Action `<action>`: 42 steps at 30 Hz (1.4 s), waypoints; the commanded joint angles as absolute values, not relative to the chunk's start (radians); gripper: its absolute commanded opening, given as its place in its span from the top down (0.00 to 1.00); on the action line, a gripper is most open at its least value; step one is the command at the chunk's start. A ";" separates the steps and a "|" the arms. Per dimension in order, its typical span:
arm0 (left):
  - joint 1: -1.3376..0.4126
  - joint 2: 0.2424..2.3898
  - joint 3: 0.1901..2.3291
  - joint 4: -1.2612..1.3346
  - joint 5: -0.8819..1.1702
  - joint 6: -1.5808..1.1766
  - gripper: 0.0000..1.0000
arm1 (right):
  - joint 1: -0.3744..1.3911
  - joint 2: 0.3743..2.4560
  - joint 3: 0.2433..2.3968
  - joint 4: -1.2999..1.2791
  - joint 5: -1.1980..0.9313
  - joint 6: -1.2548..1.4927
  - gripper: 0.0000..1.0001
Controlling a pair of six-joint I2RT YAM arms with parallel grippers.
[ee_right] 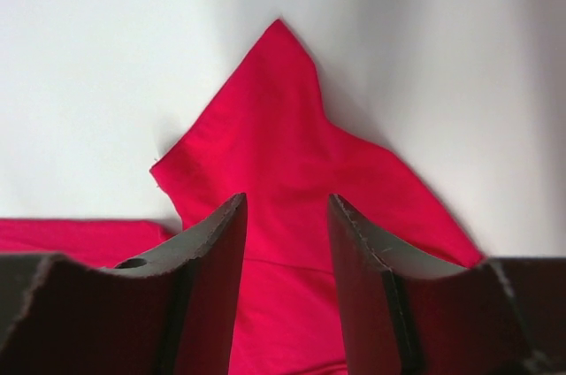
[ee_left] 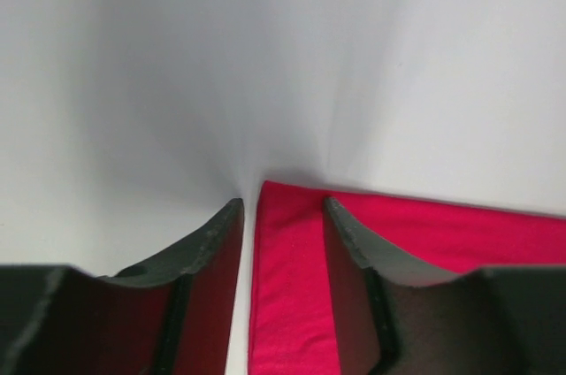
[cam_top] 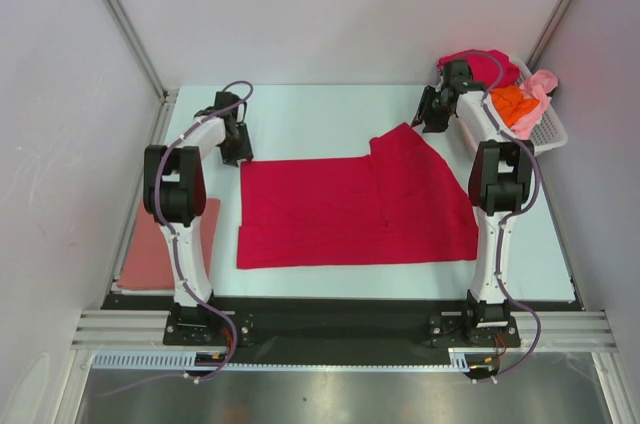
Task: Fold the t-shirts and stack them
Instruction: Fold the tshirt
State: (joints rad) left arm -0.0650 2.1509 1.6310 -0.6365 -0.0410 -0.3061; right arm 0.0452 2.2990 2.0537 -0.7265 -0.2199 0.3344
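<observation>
T-shirts lay in three spots. One crimson t-shirt [cam_top: 340,214] was spread flat across the middle of the white table [cam_top: 300,114], its long side running left to right, with a sleeve [ee_right: 279,110] pointing toward the far side near the right arm. A salmon-pink t-shirt [cam_top: 150,249] sat as a flat rectangle at the table's left edge, partly hidden by the left arm and well apart from the crimson one. At the far right corner a white slotted basket [cam_top: 552,134] held an orange t-shirt [cam_top: 513,104], a light pink t-shirt [cam_top: 541,87] draped over its rim, and a second crimson t-shirt [cam_top: 482,62] bunched at its far end. The left gripper [cam_top: 237,149] was at the far left corner of the spread shirt. In the left wrist view its fingers [ee_left: 354,251] stood apart, one over bare table and the other over the cloth, with the shirt's edge running up the gap between them and nothing pinched. The right gripper [cam_top: 432,122] hung over the sleeve. In the right wrist view its jaws were likewise spread, the red cloth lying flat beneath and between them, unclamped, with the sleeve's tip beyond the fingertips.
</observation>
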 commanded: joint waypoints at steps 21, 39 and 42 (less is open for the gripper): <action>-0.060 2.141 1.629 -0.620 0.063 -0.295 1.00 | 0.104 2.543 2.341 -0.635 -0.063 0.199 0.47; -0.060 2.083 1.571 -0.598 0.113 -0.324 1.00 | 0.141 2.595 2.364 -0.641 0.078 0.201 0.43; -0.060 2.085 1.571 -0.597 0.112 -0.324 1.00 | 0.144 2.603 2.353 -0.637 0.068 0.198 0.45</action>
